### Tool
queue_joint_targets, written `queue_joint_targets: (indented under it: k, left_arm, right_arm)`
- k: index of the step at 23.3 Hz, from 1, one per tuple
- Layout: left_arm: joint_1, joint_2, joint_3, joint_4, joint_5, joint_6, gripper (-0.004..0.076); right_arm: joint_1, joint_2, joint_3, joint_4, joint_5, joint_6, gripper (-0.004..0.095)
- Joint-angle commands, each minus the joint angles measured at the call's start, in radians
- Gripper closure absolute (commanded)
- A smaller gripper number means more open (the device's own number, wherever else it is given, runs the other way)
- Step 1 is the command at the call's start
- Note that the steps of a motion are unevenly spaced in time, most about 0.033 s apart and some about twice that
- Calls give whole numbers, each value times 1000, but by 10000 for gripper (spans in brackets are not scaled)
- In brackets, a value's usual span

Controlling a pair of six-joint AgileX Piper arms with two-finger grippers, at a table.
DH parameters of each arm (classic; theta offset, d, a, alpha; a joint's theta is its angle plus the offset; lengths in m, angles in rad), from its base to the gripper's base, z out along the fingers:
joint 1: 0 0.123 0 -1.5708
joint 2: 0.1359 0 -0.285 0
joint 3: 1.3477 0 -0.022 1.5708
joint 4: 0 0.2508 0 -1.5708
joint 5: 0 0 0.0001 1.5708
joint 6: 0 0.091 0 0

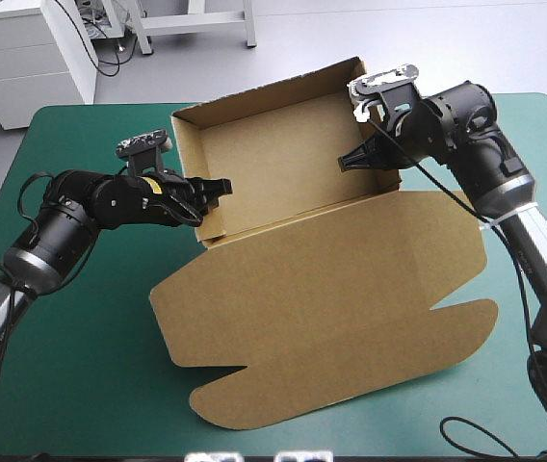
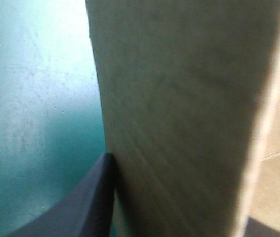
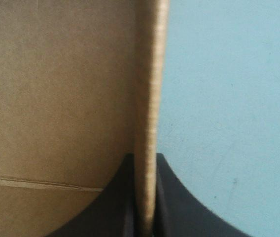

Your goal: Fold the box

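Note:
The brown box (image 1: 322, 279) is held up above the table as an open tray. Its back and side walls are raised and its lid panel (image 1: 351, 318) is flat toward the front edge. My left gripper (image 1: 211, 197) is at the tray's left wall (image 2: 179, 108). It grips the wall, with one black finger (image 2: 93, 202) against the wall's outer face and the other inside the tray. My right gripper (image 1: 358, 157) is at the right wall, near the back corner. In the right wrist view this gripper (image 3: 145, 165) is shut on that wall's edge (image 3: 152, 89), the board pinched between the fingers.
The teal-green cover (image 1: 81, 366) shows left of the box and along the right side (image 1: 533, 125). The lid's rounded flaps (image 1: 245, 399) reach close to the table's front edge. The tray's back wall (image 1: 273, 91) stands near the far edge.

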Motion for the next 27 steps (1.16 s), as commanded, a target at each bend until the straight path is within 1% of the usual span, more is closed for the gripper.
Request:
queue_joint_targets:
  k: [1,5,8,10,12,13,15,16,17,19,22,24,27]
  left_arm:
    - [-4,-37,-50,20,-33,26,731]
    - [-4,-26,-85,61,-29,26,731]
    - [-4,8,-123,70,0,26,731]
    - [-4,52,-157,84,37,26,731]
    - [-4,160,-240,101,128,28,731]
    - [-4,183,-265,101,146,28,731]
    - [-4,265,-341,105,178,32,731]
    - [-4,315,-389,118,197,32,731]
    - [-4,334,-407,132,204,32,731]
    - [-4,400,-470,191,253,32,731]
    - [-4,478,-536,270,337,52,731]
    - [-4,518,-562,281,362,63,731]
    - [-4,557,-571,280,368,77,731]
  right_arm:
    - [3,-47,-29,-23,-47,2,923]
    - [3,-35,-27,-40,-41,42,923]
    - [1,-1,-27,-58,-20,71,923]
    - [1,32,-27,-70,3,88,923]
    - [1,82,-27,-98,12,168,924]
    - [1,94,-27,-103,12,177,927]
    - [-18,142,-27,-91,18,195,927]
    - [-38,180,-27,-55,33,193,927]
    - [-47,196,-27,-42,41,190,927]
    - [-72,245,-27,-7,54,167,927]
    - [-80,295,-27,-17,44,165,927]
    - [-80,318,-27,-19,29,165,927]
    - [-80,336,-27,-5,9,165,927]
